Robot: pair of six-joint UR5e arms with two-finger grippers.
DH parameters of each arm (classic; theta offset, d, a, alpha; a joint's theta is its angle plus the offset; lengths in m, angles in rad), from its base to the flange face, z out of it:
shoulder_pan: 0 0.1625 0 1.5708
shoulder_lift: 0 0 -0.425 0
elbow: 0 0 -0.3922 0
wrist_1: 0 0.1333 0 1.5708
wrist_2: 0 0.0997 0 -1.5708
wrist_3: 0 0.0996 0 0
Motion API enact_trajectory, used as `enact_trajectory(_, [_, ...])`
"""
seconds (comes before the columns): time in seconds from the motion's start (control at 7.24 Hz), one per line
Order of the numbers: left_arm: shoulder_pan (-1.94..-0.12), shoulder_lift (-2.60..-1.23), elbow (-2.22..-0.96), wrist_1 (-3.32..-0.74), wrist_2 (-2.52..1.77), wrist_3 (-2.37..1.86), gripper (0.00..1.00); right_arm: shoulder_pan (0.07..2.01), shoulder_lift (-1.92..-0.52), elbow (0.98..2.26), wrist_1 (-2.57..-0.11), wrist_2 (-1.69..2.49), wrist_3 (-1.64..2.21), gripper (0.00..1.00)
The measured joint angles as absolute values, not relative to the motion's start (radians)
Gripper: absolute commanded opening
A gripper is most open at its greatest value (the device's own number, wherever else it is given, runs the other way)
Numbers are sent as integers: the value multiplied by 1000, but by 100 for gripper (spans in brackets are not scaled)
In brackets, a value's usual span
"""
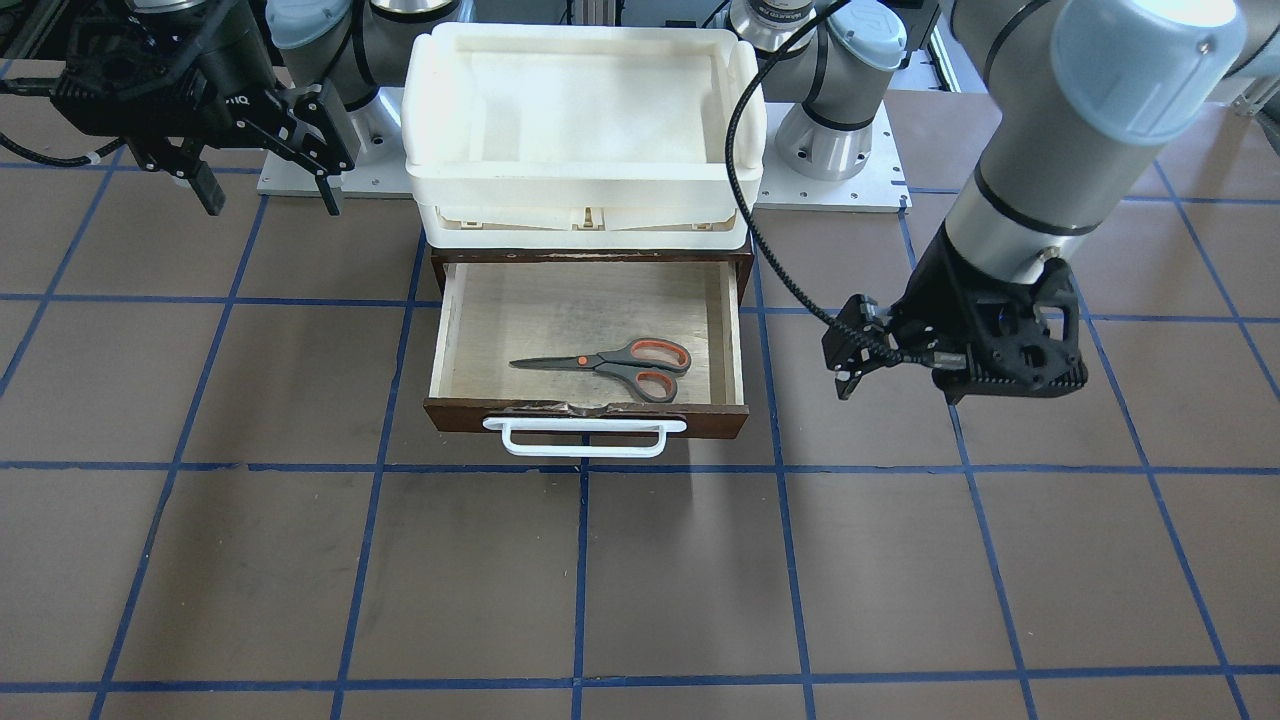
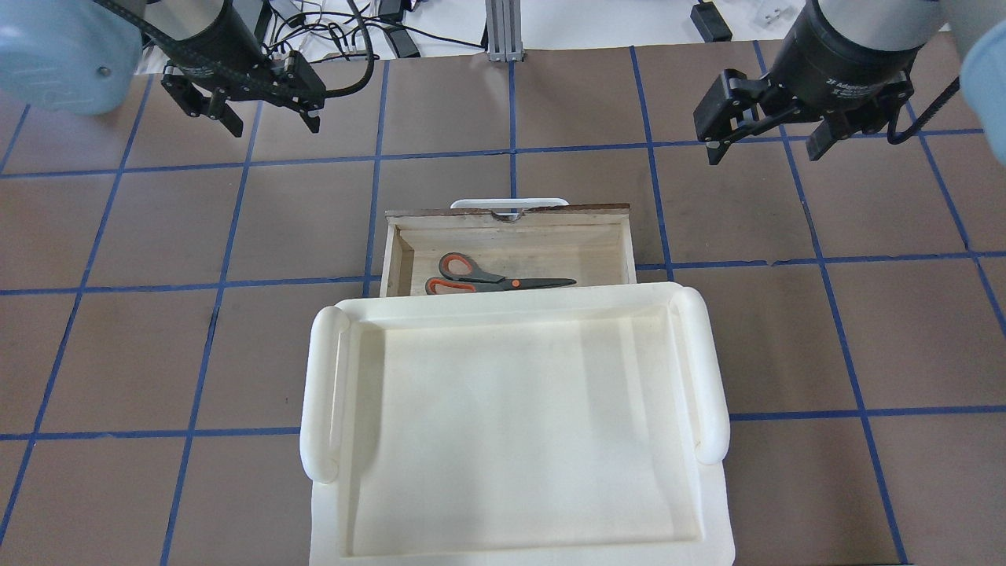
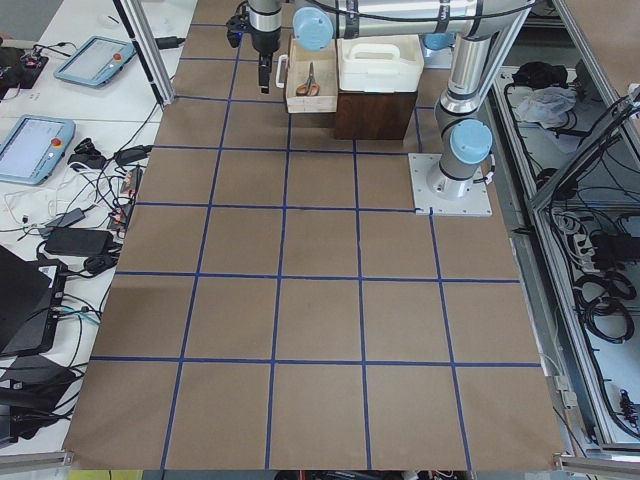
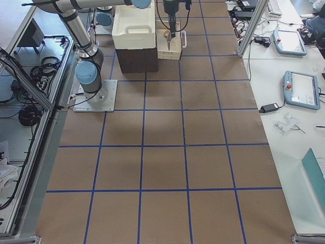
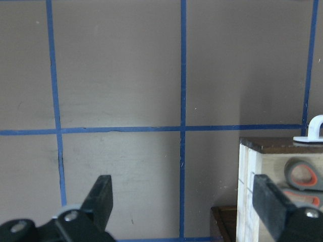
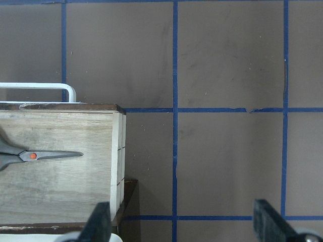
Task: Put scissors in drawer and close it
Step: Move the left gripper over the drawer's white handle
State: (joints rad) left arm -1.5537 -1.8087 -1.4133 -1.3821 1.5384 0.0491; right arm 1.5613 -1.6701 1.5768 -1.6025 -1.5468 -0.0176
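Scissors (image 1: pixel 610 365), flat inside pulled-out drawer (image 1: pixel 585 418).
Both spread wide, holding nothing: left gripper (image 2: pixel 271 118), right gripper (image 2: pixel 764 145), either side of drawer. Drawer rigid, likely slides lightly; best pushed at handle (image 1: pixel 585 437).
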Motion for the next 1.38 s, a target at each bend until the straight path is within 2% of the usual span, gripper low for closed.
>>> enact_trajectory(0.69, [-1670,-2095,-1250,-1291,1453,26,100,1561,-1674,1577,-1602,-1546,-20,100])
enact_trajectory(1.38, [-1764,-2245,-1186,-1363,1467,25,100,1561,-1676,1577,-1600,-1545,-21,100])
